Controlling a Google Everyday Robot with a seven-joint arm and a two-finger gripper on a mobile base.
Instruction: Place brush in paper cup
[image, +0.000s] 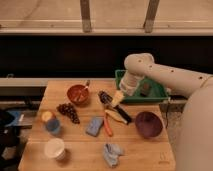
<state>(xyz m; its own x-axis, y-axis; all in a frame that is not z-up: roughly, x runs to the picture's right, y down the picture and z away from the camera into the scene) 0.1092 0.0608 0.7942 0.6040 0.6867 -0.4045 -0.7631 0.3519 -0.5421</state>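
Observation:
The brush (114, 107) lies on the wooden table (80, 160) near its middle. Its dark bristle head points to the back left, and its black handle runs to the front right. My gripper (117, 98) hangs high over the table, still clear of the brush. The paper cup (55, 148) stands upright at the table's front left, far from the gripper.
A red bowl (77, 94) with a utensil, grapes (67, 111) and a blue cup with an orange object behind it are on the left. A blue sponge (94, 126), an orange-handled tool (107, 127), a yellow piece (115, 116), a cloth (112, 152), a purple bowl (148, 124) and a green tray (150, 92) are also here.

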